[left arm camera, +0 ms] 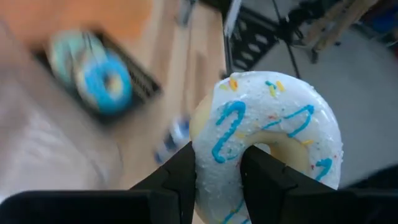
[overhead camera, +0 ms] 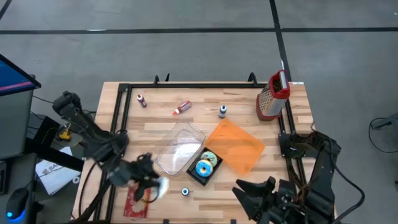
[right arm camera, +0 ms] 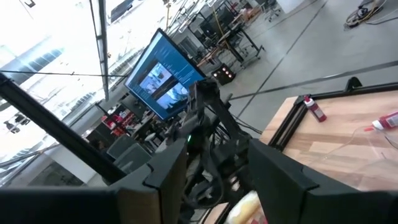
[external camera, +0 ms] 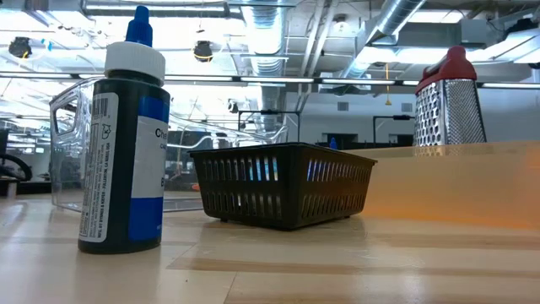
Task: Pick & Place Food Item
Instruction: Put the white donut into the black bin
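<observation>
We carry white donut (left arm camera: 267,134), left hand (overhead camera: 151,184) clamped through its hole, lower left of frame. Keep level, aim for basket (overhead camera: 205,167), release low. Right hand (right arm camera: 211,180) idle, parted.

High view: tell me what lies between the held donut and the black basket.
In the high view, only bare wood separates the white donut in the left gripper from the basket. A small blue-capped bottle lies just below that line.

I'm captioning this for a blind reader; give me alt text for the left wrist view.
The left gripper pinches a white-iced donut with blue squiggles, above the table. Beyond, blurred, a black basket holds blue-iced donuts.
</observation>
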You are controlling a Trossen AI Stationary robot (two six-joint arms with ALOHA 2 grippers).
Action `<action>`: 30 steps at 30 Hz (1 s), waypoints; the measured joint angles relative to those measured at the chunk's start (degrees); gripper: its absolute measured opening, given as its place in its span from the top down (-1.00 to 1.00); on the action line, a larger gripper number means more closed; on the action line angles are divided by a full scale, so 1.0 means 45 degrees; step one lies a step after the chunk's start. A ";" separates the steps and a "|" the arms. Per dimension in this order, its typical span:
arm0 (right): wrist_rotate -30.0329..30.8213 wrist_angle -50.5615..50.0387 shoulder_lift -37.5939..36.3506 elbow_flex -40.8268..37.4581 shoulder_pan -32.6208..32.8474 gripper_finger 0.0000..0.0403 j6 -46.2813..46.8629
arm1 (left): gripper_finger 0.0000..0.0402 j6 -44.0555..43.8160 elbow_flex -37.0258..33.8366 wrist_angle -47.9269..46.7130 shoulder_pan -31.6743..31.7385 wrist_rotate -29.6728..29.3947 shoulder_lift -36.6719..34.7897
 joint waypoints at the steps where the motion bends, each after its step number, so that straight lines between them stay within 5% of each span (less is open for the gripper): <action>1: 0.0004 0.0000 0.0000 0.0000 0.0059 0.18 -0.0009 | 0.50 0.0850 0.0430 0.0032 0.0602 0.0283 0.0254; 7: 0.0000 -0.0268 0.0000 0.0000 0.0544 0.18 -0.0038 | 0.50 0.4710 0.3038 -0.0358 0.3379 0.2169 0.2813; 13: 0.0000 -0.0497 0.0000 0.0000 0.1008 0.18 -0.0038 | 0.50 0.6109 0.4873 -0.0875 0.4104 0.2427 0.5508; 24: -0.0005 -0.0680 0.0160 -0.0005 0.1408 0.18 0.0280 | 0.50 1.1071 0.6541 -0.1040 0.4107 0.0662 0.8781; 30: -0.0005 -0.0581 0.0165 -0.0005 0.1475 0.18 0.0438 | 0.50 1.3878 0.6813 -0.1089 0.4228 -0.0400 0.9317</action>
